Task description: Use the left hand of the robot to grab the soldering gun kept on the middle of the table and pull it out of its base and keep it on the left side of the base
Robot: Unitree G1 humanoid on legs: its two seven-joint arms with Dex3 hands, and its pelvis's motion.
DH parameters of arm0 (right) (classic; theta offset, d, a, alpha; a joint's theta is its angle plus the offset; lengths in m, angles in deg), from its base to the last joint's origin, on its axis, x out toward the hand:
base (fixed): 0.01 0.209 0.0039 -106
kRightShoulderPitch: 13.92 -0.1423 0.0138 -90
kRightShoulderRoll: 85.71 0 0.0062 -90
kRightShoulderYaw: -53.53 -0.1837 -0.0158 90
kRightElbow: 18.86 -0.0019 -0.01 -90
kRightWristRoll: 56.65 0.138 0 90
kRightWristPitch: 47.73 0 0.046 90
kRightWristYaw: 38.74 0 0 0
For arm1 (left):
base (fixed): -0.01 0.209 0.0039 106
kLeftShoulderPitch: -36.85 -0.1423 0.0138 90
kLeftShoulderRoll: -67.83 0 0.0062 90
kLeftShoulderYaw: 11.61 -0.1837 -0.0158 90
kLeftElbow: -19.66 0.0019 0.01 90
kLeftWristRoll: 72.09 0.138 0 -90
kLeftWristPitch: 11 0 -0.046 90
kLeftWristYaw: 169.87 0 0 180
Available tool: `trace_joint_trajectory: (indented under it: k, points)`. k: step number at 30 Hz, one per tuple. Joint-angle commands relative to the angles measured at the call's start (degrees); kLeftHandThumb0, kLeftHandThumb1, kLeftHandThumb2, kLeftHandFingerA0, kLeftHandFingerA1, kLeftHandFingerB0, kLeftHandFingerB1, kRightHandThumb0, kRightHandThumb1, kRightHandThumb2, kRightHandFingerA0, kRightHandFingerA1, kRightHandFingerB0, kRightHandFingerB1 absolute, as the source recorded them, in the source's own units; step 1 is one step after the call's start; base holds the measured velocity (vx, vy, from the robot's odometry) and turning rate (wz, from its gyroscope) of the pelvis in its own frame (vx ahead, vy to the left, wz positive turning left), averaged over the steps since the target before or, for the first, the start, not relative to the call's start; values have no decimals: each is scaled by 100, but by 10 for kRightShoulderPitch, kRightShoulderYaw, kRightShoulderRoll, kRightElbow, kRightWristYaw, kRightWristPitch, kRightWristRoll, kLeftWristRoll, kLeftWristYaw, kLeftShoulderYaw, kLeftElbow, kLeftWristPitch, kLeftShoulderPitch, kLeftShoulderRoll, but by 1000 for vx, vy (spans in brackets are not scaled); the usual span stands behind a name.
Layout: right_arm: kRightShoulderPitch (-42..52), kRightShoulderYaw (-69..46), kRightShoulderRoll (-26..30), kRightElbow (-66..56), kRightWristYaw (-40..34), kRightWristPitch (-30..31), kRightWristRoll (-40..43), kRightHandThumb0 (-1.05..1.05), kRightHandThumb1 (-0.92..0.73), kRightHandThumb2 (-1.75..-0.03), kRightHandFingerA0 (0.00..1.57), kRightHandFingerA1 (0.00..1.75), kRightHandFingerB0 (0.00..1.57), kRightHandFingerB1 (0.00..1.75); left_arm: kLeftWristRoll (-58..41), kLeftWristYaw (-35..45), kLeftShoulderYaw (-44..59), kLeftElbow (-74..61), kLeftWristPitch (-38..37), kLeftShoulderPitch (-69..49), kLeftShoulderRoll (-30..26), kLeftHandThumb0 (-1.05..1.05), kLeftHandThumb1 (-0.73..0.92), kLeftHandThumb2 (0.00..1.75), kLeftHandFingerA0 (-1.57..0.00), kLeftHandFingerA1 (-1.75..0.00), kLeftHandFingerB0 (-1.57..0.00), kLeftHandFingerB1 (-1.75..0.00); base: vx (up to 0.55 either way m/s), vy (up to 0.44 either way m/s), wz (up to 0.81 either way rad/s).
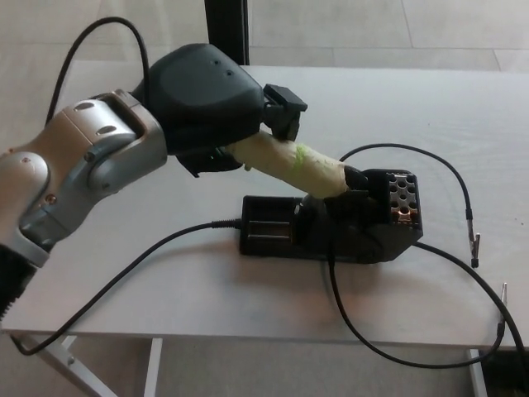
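1. A black cable runs along the near part of the table, from the 7 o'clock corner up to the left end of the base. A second cable loops from the base toward the 5 o'clock edge.
2. The base is a black unit at the middle of the table, with a perforated holder block at its right end.
3. The soldering gun lies tilted: its pale, wrapped handle rises toward 10 o'clock, and its lower end sits in the base at the holder. The gun is not out of the base.
4. The left hand is clenched around the upper end of the handle, grasping the soldering gun. One finger wraps over the top of the handle; the thumb side sits beneath it.
5. The left forearm, silver and grey, enters from 8 o'clock and slopes up toward the hand at 11 o'clock.
6. A thin lead arcs over the table at 3 o'clock.
7. A dark post stands beyond the far table edge at 12 o'clock.
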Motion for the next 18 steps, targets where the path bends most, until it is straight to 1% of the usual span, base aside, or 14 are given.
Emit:
trace_joint_trajectory:
  k: [1, 2, 3, 4, 6, 7, 8, 9, 10, 11, 13, 15, 16, 18]
  points:
    - [-2, 3, 10, -4, 0, -14, 1, -105, -49, -128, 124, 111, 53, 121, -11, 22, 16, 6, -25, 15, -17, -21, 56, 67, -96, -173, -83, -117, 0, 0, 0]
    - [-1, 3, 10, -5, 1, -15, 2, -105, -49, -129, 122, 113, 53, 120, -11, 18, 18, 9, -30, 17, -17, -19, 55, 71, -95, -174, -81, -131, 0, 0, 0]
    - [-1, 3, 10, -6, 1, -15, 3, -105, -49, -129, 122, 113, 53, 120, -11, 18, 20, 10, -31, 17, -17, -19, 55, 71, -95, -174, -81, -131, 0, 0, 0]
    - [-1, 3, 10, -3, -2, -12, 2, -96, -49, -108, 117, 112, 33, 141, -17, 31, 25, 8, -27, 21, -21, -18, 59, 74, -94, -162, -81, -113, 0, 0, 0]
    - [-2, 1, 9, -1, -1, -11, 5, -100, -50, -109, 120, 111, 34, 141, -20, 27, 31, 10, -36, 23, -23, -17, 56, 79, -94, -161, -84, -110, 0, 0, 0]
    - [-2, 1, 8, 0, -2, -12, 5, -101, -50, -107, 121, 111, 37, 142, -20, 27, 33, 11, -39, 24, -24, -15, 56, 81, -93, -159, -82, -116, 0, 0, 0]
    - [-3, 0, 8, 1, -3, -13, 5, -101, -50, -107, 121, 111, 37, 142, -20, 26, 35, 11, -42, 25, -25, -15, 56, 81, -93, -159, -82, -116, 0, 0, 0]
    - [-3, 3, 7, 2, -8, -11, 3, -100, -49, -109, 125, 109, 41, 141, -21, 30, 38, 9, -40, 25, -29, -16, 52, 76, -95, -175, -83, -127, 0, 0, 0]
    - [-3, 2, 7, 2, -7, -11, 3, -103, -47, -110, 124, 112, 44, 140, -27, 42, 45, 3, -34, 26, -34, -16, 52, 82, -98, -175, -78, -147, 0, 0, 0]
    - [-3, 2, 7, 3, -7, -12, 3, -102, -47, -109, 124, 109, 45, 139, -30, 48, 48, 1, -33, 27, -38, -13, 50, 85, -99, -175, -76, -154, 0, 0, 0]
    - [-3, 3, 8, 5, -6, -11, 2, -98, -46, -107, 120, 110, 43, 139, -30, 61, 51, -3, -29, 29, -45, -13, 53, 84, -97, -175, -74, -157, 0, 0, 0]
    - [-2, 2, 8, 3, -2, -11, 4, -102, -46, -110, 119, 109, 41, 138, -33, 59, 57, 0, -31, 26, -51, -10, 51, 87, -97, -175, -72, -162, 0, 0, 0]
    - [-2, 5, 8, 1, -4, -12, 2, -97, -47, -111, 121, 109, 40, 140, -48, 67, 66, 2, -27, 20, -56, -9, 51, 101, -97, -175, -74, -166, 0, 0, 0]
    - [-2, 3, 8, -1, -3, -10, 5, -99, -43, -115, 124, 111, 48, 139, -63, 76, 82, -3, -21, 5, -68, -9, 47, 110, -97, -175, -79, -161, 0, 0, 0]
